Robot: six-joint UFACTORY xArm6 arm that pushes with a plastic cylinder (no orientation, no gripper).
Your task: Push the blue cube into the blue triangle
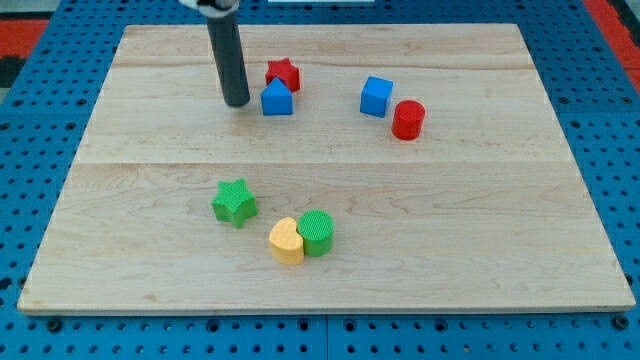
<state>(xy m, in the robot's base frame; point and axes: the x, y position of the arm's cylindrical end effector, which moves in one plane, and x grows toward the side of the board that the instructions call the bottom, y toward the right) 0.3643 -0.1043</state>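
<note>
My tip [237, 101], a bare rod without fingers, is moving just left of the blue triangle [277, 99], well apart from the blue cube [376, 96].

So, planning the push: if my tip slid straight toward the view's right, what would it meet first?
Probably the blue triangle, just right of my tip; the red star sits behind it.

This is looking like a robotics lab set-up rather than a home or shop. A pale wooden board [330, 190] is lying on a blue perforated base [20, 150], its regular holes showing along the frame's left, right and bottom edges. Red matting [615, 15] is peeking in at both upper corners.
</note>
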